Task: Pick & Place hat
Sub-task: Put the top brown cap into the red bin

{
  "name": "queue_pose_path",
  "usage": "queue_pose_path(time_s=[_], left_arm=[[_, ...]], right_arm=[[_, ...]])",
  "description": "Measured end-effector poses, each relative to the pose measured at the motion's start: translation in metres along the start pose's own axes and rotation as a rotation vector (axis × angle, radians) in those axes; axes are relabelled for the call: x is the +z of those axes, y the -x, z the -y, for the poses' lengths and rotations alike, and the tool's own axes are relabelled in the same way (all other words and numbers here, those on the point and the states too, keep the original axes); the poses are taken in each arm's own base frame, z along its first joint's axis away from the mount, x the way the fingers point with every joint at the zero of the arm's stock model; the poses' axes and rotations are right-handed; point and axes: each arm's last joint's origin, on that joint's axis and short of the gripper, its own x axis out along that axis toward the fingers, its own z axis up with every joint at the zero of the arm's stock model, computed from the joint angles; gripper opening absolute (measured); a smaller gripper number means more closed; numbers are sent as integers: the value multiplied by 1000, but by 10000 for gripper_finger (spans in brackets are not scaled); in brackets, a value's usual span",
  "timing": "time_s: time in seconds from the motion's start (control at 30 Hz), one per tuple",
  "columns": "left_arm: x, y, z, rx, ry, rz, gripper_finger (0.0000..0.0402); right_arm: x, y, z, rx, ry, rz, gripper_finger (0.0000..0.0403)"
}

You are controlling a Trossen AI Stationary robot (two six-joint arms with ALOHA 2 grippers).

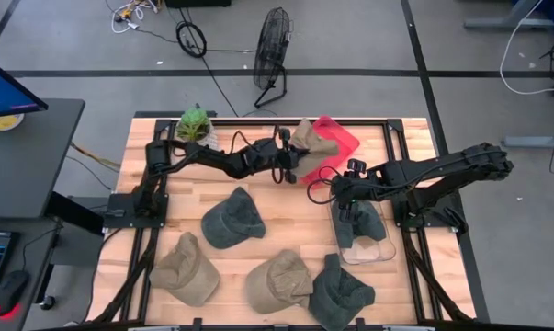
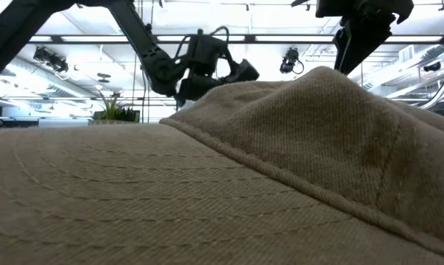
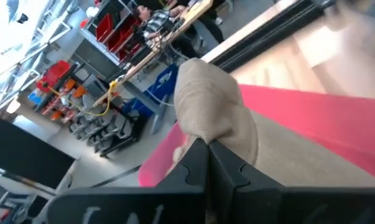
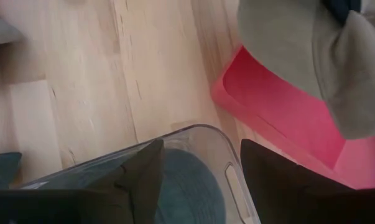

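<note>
My left gripper [image 1: 293, 158] reaches toward the table's far middle and is shut on a tan hat [image 1: 309, 136] over the left end of the red bin [image 1: 343, 147]. In the left wrist view the tan hat [image 3: 212, 106] bunches just past my shut fingertips [image 3: 207, 149], with the red bin [image 3: 311, 118] beyond it. My right gripper [image 1: 343, 195] is open over the far end of the clear bin [image 1: 373, 253], touching nothing. A dark hat [image 1: 359, 225] lies inside that bin and shows between the open fingers [image 4: 187, 193]. My left gripper pinches a bunched fold of the tan hat's cloth [image 3: 203, 134] between its two fingers, coming from the table's left side. The hat spreads out beyond the fingertips above the red bin. Whether it touches the bin cannot be told.
Several more hats lie on the near half of the table: a dark one [image 1: 231, 219], two tan ones [image 1: 186, 268] [image 1: 278, 280] and another dark one [image 1: 341, 292]. One tan hat [image 2: 222, 184] fills the low view. A potted plant [image 1: 194, 124] stands at the far left corner.
</note>
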Motion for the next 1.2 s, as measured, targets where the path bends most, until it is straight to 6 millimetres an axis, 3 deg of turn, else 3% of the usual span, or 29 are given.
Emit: queue_pose_path(time_s=[0.2,0.47,0.6,0.87,0.97,1.07,1.2], left_arm=[[9,-11,-9,-19,132,-29,37],[19,-19,-9,-148,98,-191,129],[39,-16,-8,-101,81,-218,169],[91,28,-19,60,-1,-400,187],[109,53,-34,66,14,-435,181],[124,84,-53,48,57,-470,174],[139,130,-83,51,142,-494,163]], right_arm=[[0,0,0,1,0,1,215],[0,0,0,1,-1,1,215],[0,0,0,1,-3,2,215],[1,-11,-2,-57,38,74,215],[1,-21,0,-176,48,140,215],[11,-22,11,-293,-74,231,215],[24,-26,31,-305,-130,297,215]])
